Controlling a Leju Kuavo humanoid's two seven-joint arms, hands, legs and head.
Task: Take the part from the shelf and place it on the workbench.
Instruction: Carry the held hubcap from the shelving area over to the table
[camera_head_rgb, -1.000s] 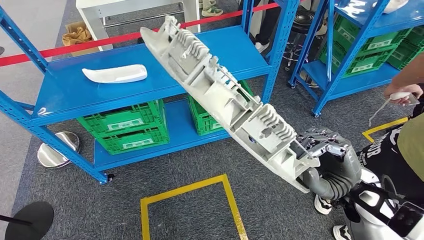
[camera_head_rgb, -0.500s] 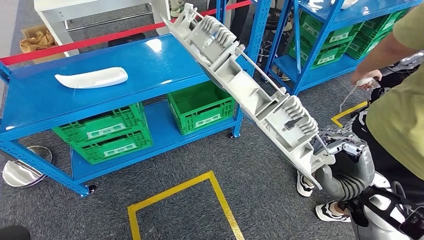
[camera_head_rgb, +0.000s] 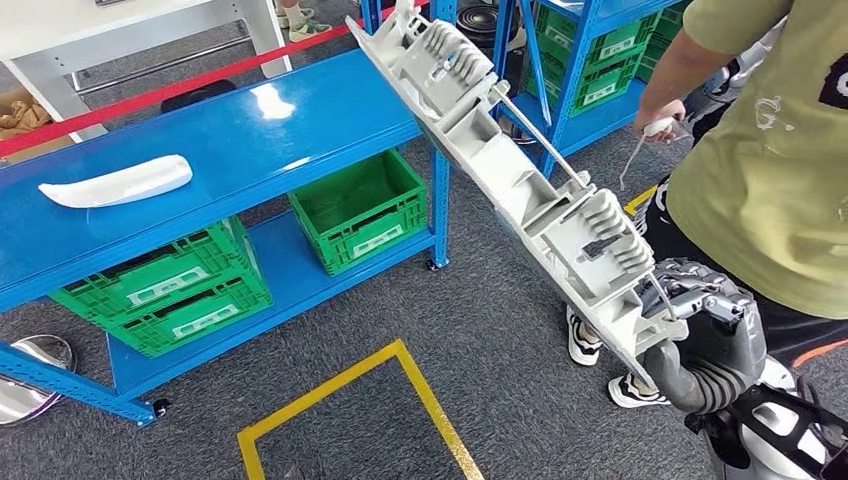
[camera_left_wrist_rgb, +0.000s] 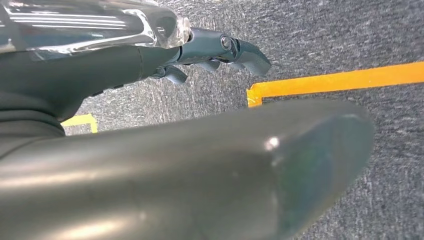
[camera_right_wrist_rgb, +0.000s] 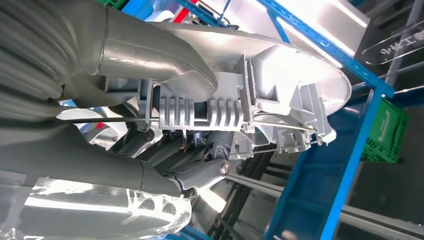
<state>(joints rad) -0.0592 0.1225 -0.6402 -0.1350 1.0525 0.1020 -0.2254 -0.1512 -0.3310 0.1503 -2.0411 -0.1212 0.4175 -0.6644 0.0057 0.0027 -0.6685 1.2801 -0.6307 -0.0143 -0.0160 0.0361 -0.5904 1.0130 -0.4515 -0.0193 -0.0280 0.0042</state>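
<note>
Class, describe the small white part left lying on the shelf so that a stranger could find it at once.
Start at the blue metal shelf unit and look along its top deck. Near one end lies a small, smooth, curved white plastic part, alone on the blue surface. Unlike the green plastic crates on the deck below, it is pale, slim and elongated.

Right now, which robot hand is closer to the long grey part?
The right hand: it grips the long grey part at its lower end. The left hand hangs over the carpet, holding nothing.
</note>
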